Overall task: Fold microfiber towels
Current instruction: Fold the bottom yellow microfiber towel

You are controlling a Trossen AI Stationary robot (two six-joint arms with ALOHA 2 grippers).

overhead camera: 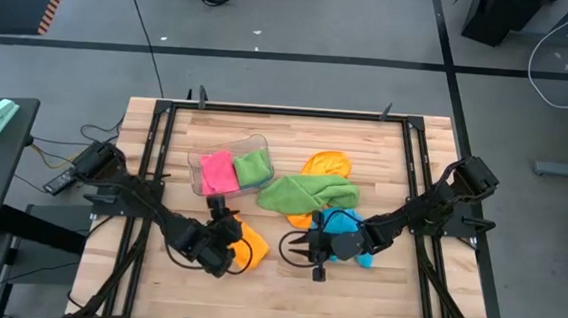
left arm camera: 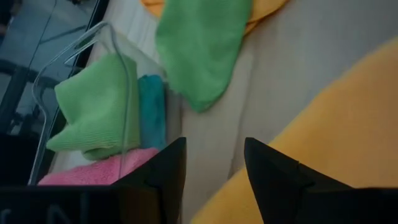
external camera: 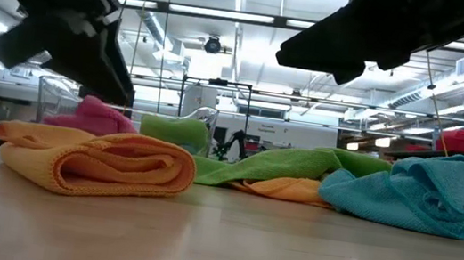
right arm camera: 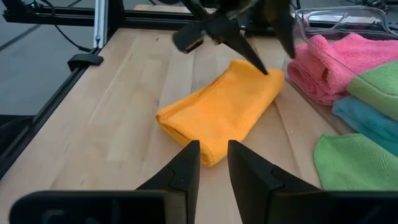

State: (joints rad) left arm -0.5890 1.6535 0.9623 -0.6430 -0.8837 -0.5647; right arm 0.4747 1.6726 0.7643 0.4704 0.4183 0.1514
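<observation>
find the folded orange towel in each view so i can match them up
High view: folded orange towel near the front edge, left of centre, beside the left tool.
Low view: foreground left, lying flat.
Left wrist view: fills the lower right.
Right wrist view: centre, on bare wood.
Shared landmark: the clear tub holding a pink towel, just behind it.

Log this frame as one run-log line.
stage: orange towel folded on table | left gripper: open, above it | right gripper: open, empty, facing it | tub: pink, green towels inside
</observation>
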